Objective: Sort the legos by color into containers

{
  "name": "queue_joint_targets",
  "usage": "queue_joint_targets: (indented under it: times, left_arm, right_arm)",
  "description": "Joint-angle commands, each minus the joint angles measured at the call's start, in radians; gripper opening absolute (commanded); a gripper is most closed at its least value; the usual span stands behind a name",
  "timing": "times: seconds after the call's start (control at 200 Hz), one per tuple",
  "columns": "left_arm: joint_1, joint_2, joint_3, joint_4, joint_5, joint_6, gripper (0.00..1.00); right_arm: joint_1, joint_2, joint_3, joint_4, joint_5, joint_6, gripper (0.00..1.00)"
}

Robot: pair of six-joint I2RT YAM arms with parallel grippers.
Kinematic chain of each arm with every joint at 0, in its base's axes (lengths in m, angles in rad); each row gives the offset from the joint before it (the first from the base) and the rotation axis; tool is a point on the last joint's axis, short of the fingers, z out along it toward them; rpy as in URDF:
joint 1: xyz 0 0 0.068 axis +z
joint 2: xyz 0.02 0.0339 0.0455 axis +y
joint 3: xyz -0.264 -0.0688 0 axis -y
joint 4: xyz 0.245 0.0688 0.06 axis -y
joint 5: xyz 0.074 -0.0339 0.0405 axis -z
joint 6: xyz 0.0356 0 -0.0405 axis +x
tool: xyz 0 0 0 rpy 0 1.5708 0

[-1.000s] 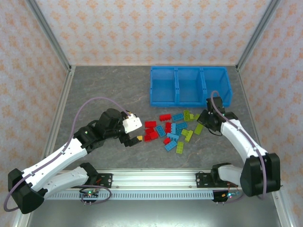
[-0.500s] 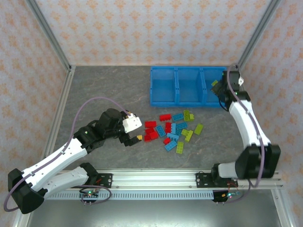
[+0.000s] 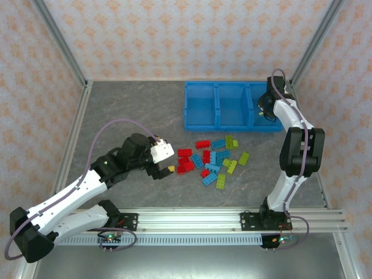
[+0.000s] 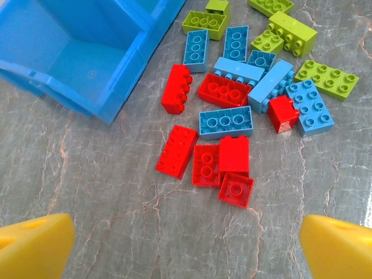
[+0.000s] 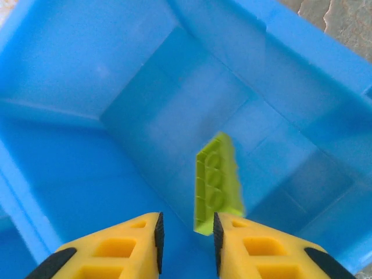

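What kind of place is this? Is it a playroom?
Probably a robot practice booth, not a playroom: two robot arms bolted to a metal rail, patterned wall panels boxing in a grey table, with legos and a blue bin set out.

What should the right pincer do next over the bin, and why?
Probably keep the right pincer open: the yellow-green brick is already dropping free just past its parted tips, above the bare floor of the bin's right compartment, so it should land there.

glossy plastic legos (image 4: 224, 90); smooth plastic bin (image 4: 125, 87); matt stone-look tabletop (image 4: 104, 203)
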Motion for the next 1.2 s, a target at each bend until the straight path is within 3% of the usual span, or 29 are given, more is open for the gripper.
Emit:
queue_joint_targets:
  times: [0.0, 0.12, 0.275, 0.43, 0.616, 0.781, 0.966, 1.196]
  left_arm:
    - [-0.007, 0.005, 0.008, 0.027, -0.038, -0.014, 1.00]
    - [-0.007, 0.038, 0.038, 0.035, -0.097, -0.133, 0.98]
    - [-0.007, 0.183, 0.265, -0.091, -0.195, -0.472, 0.76]
    - [-0.007, 0.359, 0.384, -0.171, -0.221, -0.757, 0.76]
    - [-0.023, 0.525, 0.370, -0.006, -0.182, -0.935, 0.77]
    - [-0.081, 0.762, 0.472, 0.106, -0.178, -0.863, 0.73]
    - [-0.093, 1.015, 0.644, 0.042, -0.169, -0.673, 0.71]
    - [-0.092, 1.135, 0.720, 0.015, -0.228, -0.568, 0.67]
  right_arm:
    - [-0.004, -0.113, 0.019, -0.044, -0.005, 0.004, 0.31]
    - [-0.005, -0.266, -0.085, -0.014, -0.113, 0.025, 0.31]
    - [0.059, -0.513, -0.220, -0.051, -0.255, -0.021, 0.37]
    - [0.194, -0.651, -0.258, -0.235, -0.402, -0.100, 0.43]
    - [0.291, -0.791, -0.320, -0.369, -0.429, -0.138, 0.57]
    - [0.292, -0.806, -0.305, -0.406, -0.410, -0.194, 0.64]
    - [0.292, -0.784, -0.270, -0.420, -0.339, -0.229, 0.65]
    - [0.292, -0.787, -0.306, -0.395, -0.320, -0.233, 0.66]
